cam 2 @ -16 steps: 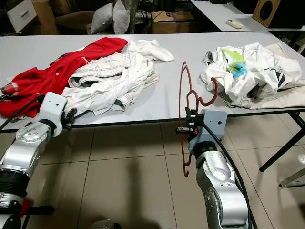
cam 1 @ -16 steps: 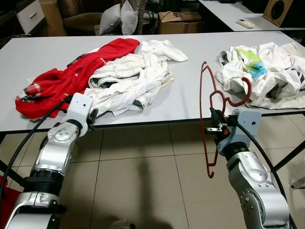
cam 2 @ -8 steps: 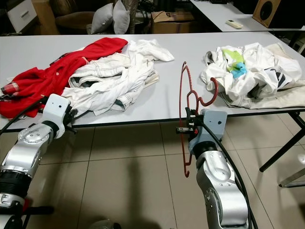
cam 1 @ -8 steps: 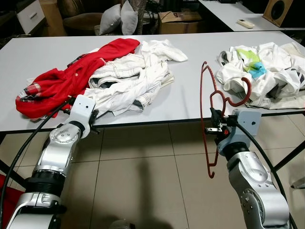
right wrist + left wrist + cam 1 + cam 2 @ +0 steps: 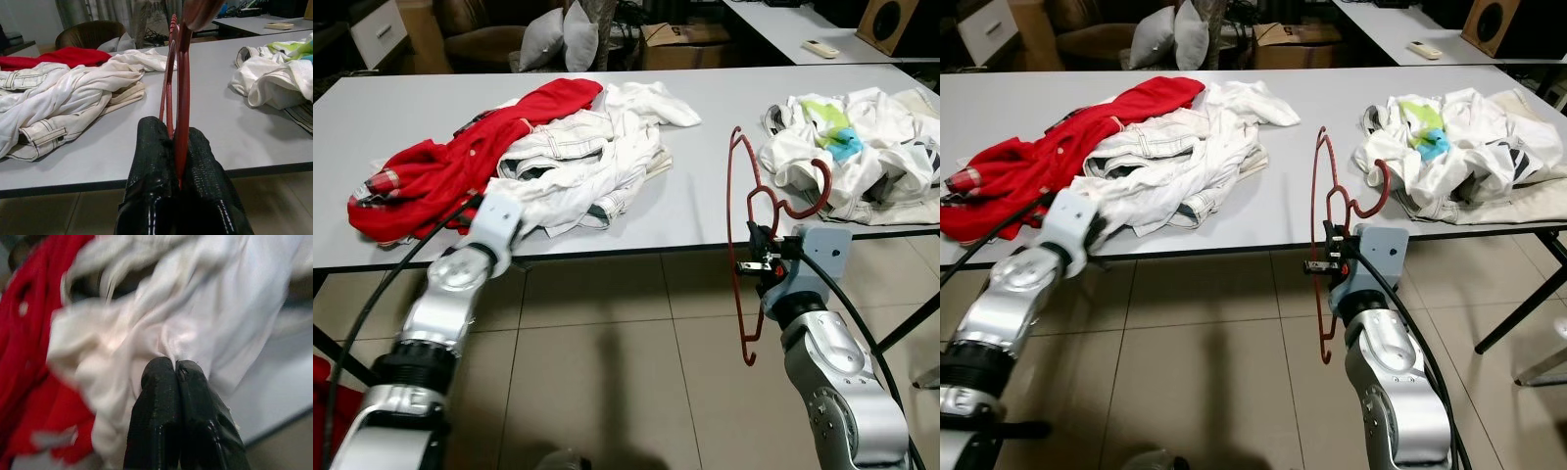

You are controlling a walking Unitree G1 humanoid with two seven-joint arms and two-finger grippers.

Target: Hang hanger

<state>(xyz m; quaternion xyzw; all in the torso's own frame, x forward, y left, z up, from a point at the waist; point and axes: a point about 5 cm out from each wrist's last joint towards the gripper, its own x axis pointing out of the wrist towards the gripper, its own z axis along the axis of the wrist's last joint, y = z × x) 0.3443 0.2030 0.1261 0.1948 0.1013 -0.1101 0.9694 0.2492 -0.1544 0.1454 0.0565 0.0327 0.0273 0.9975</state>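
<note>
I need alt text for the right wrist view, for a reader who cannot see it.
The right gripper is shut on a thin dark red hanger, held upright before a grey table. White clothes and a red garment lie on one side, another white pile on the other.

A long, pale grey rectangular table (image 5: 705, 206) stands on a beige tiled floor (image 5: 607, 372). Toward its 9 o'clock end lies a crumpled red garment (image 5: 460, 162), touching a heap of white clothes (image 5: 587, 157). At 3 o'clock sits another white heap with a green and blue patch (image 5: 852, 147).
</note>
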